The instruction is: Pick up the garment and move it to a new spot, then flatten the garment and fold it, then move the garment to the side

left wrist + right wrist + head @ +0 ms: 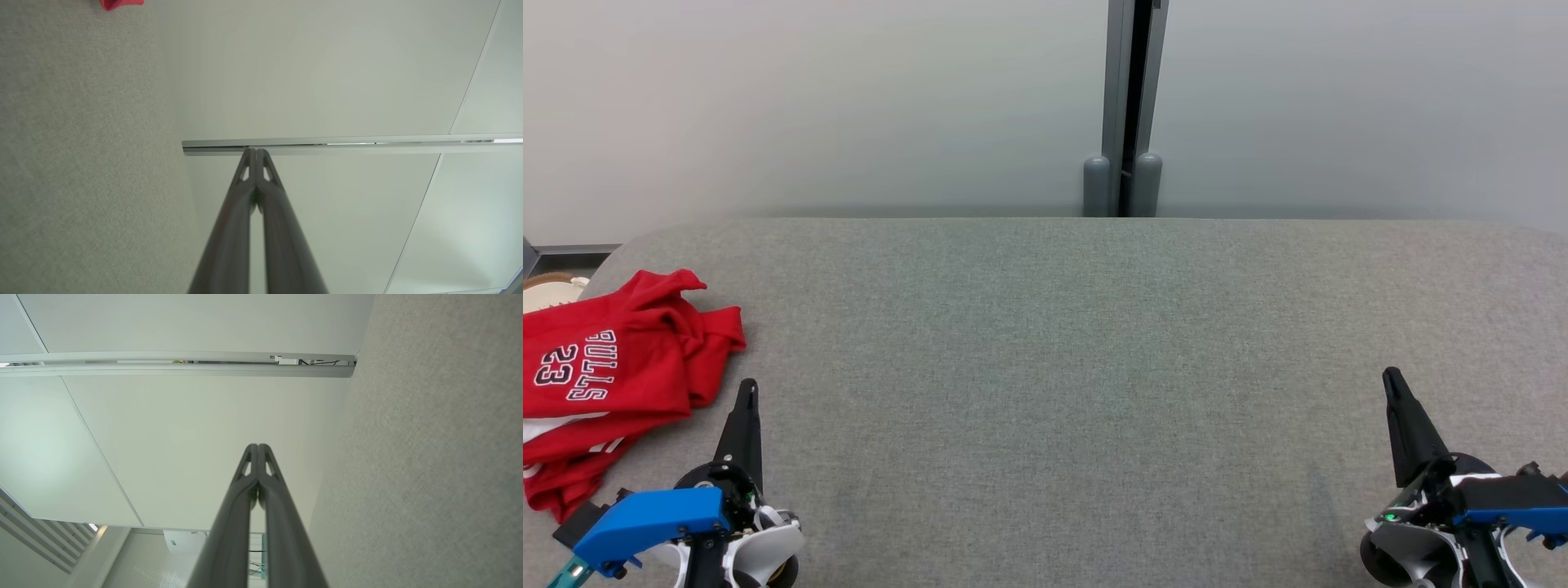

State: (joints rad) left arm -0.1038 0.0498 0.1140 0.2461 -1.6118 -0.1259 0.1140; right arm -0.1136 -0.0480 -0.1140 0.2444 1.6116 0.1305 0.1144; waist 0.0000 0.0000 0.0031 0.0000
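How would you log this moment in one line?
garment: crumpled, table left edge | both jaws: shut, empty | stage: pickup not begun

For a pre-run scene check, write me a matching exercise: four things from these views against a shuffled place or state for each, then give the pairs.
Column one
1. garment
2. left gripper
3. right gripper
4. grey post

Column two
A. shut, over bare table at the lower right of the head view
B. upright behind the table's far edge
C. red, crumpled at the table's left end
D. shut, close beside the garment

Pairs: 1-C, 2-D, 3-A, 4-B
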